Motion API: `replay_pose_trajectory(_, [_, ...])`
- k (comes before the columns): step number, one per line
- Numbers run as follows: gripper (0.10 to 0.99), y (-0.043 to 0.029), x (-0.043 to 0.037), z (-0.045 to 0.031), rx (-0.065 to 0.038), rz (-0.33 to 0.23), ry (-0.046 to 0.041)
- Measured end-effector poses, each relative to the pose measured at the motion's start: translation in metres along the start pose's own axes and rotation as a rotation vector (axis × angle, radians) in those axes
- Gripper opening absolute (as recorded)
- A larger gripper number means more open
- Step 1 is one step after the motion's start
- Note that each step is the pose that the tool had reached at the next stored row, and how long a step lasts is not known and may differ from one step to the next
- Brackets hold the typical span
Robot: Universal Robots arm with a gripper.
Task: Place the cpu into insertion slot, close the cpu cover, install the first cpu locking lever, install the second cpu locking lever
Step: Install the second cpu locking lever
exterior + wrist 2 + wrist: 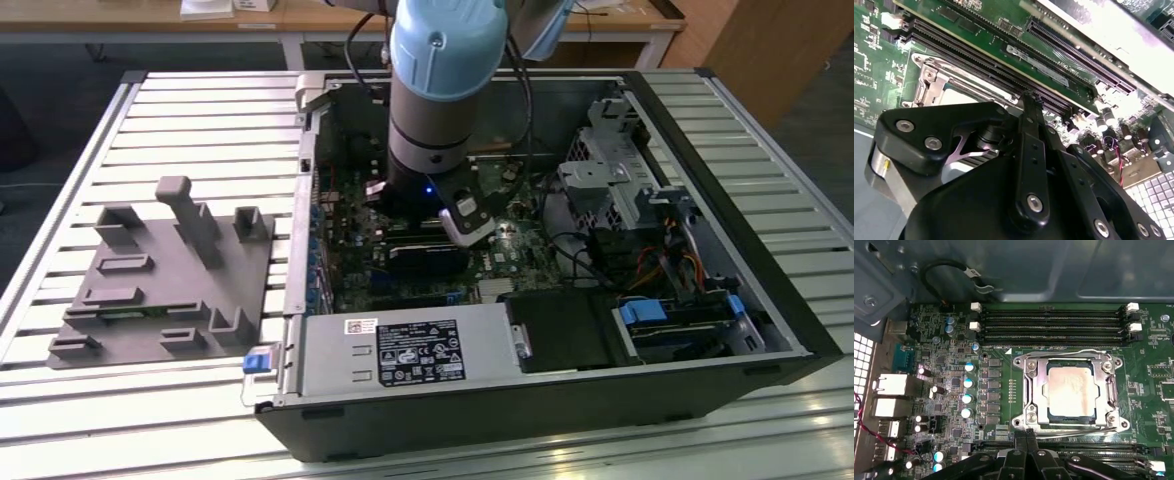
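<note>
In the first wrist view the cpu (pixel 1070 390) lies flat in the insertion slot (pixel 1069 416), its dull silver top showing through the window of the cpu cover (pixel 1036 390), which is folded down over it. One wire locking lever (pixel 1069 352) runs along the memory-slot side of the cover and another (pixel 1074 426) along the opposite side. My gripper (pixel 1026 434) is at that second lever's hooked end, fingertips together with nothing between them. The second wrist view shows the black fingers (pixel 1030 130) just beside the cover (pixel 934 85). In the exterior view the gripper (pixel 463 228) is low inside the case.
Long black memory slots (pixel 1054 325) lie beside the socket, and a row of capacitors (pixel 969 382) stands on another side. The open computer case holds a power supply (pixel 400 350), a drive cage (pixel 614 190) and cables. A grey fixture (pixel 160 270) sits on the slatted table at the exterior view's left.
</note>
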State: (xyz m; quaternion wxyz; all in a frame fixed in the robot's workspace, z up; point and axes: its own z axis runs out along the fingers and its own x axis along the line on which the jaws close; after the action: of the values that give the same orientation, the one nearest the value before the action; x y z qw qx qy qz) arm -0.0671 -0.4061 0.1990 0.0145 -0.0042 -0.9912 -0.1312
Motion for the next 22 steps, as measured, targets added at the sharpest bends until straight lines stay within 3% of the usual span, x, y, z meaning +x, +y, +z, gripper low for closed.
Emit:
replay_pose_trajectory(8, [0.106, -0.0005, 0.0005, 0.0035, -0.005, 0.0, 0.0002])
replay_pose_trajectory(22, [0.106, 0.0021, 0.0039, 0.0074, -0.042, -0.001, 0.0005])
